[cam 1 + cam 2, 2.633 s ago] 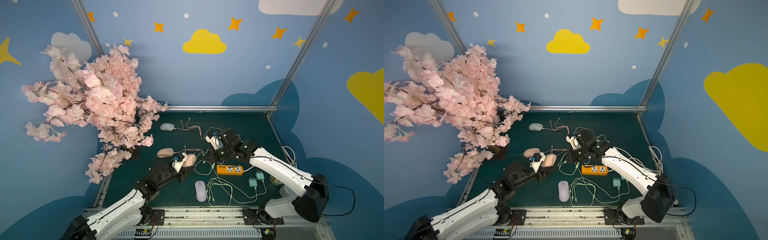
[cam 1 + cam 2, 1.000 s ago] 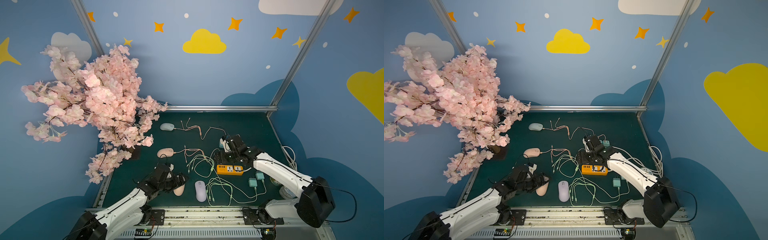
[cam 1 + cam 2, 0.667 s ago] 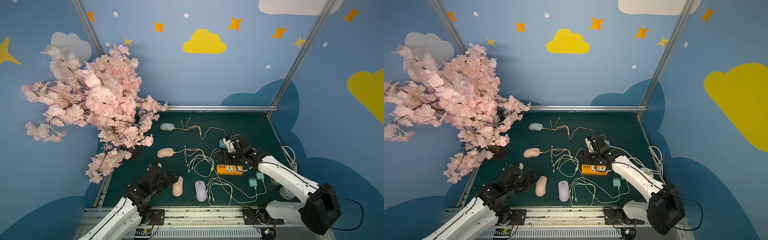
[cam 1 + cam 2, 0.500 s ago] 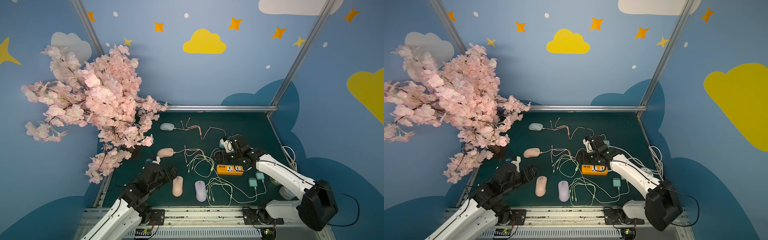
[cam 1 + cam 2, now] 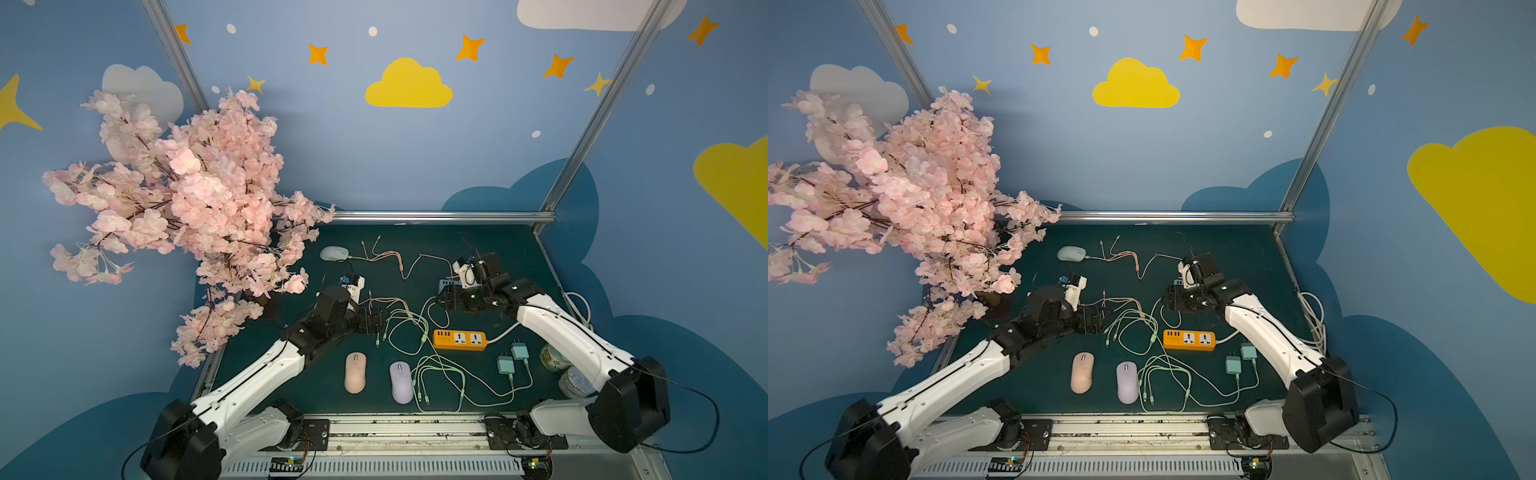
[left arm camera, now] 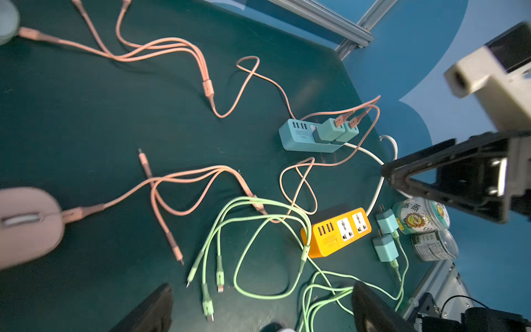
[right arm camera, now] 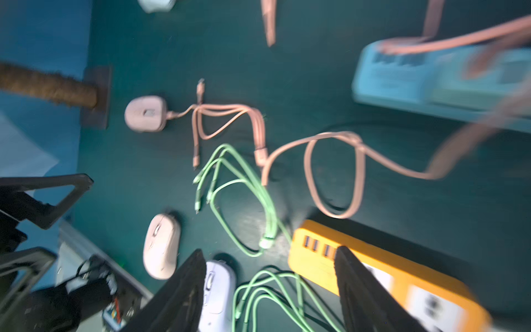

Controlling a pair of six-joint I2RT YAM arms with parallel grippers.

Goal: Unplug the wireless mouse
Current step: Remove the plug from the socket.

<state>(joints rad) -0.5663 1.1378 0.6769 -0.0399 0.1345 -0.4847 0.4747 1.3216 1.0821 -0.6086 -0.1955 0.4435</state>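
Left end effector (image 6: 261, 287): hovering wide and empty near pink mouse (image 6: 28, 227), lying left-centre in the left wrist view, pink cable (image 6: 77, 215) plugged in. Right end effector (image 7: 268, 250): gaping, empty. Step, seemingly: approaching (nothing gripped). Next, likely: pinching plug, bracing mouse.

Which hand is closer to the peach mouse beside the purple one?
Left. Left hand hovers just behind the peach mouse; right hand is farther, by the blue power strip.

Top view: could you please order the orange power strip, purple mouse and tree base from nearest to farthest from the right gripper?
1. Orange power strip, just in front of the right gripper.
2. Purple mouse, at the front edge.
3. Tree base, far left.
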